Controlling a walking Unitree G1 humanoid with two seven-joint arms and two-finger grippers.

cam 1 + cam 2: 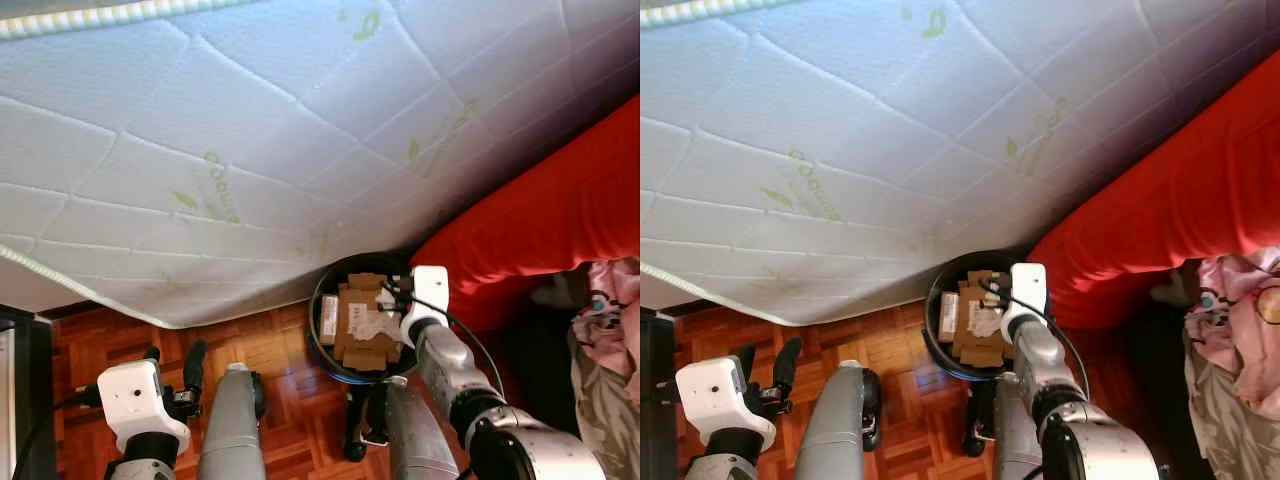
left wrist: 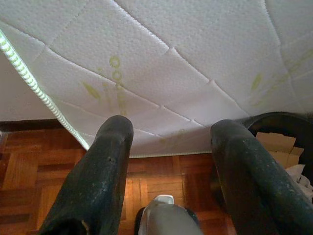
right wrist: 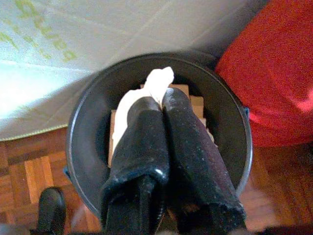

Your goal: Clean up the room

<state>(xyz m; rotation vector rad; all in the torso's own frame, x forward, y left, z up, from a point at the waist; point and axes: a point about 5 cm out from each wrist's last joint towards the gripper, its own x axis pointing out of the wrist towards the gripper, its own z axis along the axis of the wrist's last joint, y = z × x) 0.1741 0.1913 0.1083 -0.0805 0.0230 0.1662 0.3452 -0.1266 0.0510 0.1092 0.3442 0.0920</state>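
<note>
My closed right jaws hide most of the white crumpled paper [image 3: 155, 84]; beneath them, cardboard pieces [image 1: 360, 320] cover the black round bin's [image 3: 88, 127] bottom.

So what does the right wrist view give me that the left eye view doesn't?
Right wrist alone: the right gripper shut on white paper above the bin. Left eye alone: the left gripper open above the parquet floor, and pink fabric to the right. Both: the bin, cardboard, the mattress and the red cover.
</note>
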